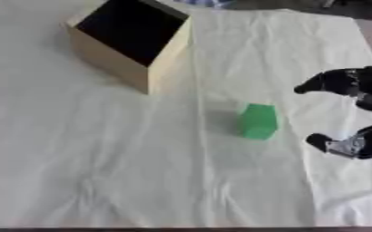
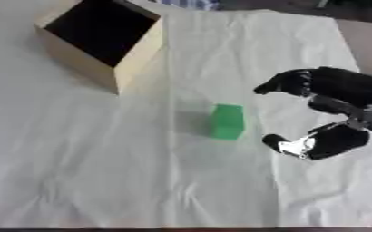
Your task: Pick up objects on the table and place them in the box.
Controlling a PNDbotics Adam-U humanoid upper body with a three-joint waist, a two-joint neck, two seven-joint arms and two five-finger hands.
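Hovering right hand [image 2: 332, 113] just right of block [image 2: 227, 121], fingers and thumb spread wide, holding nothing. Block standing upright mid-cloth [image 2: 102, 181], lying leftward of the palm, box [image 2: 102, 38] well apart at far left.

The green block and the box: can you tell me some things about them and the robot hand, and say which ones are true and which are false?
1. The green block sits on the white cloth. True.
2. The green block is inside the box. False: it lies on the cloth, apart from the box.
3. The right hand is beside the block, with its fingers spread open. True.
4. The right hand is holding the block. False: there is a gap between them.
5. The box is shut with a lid. False: its top is open and dark inside.
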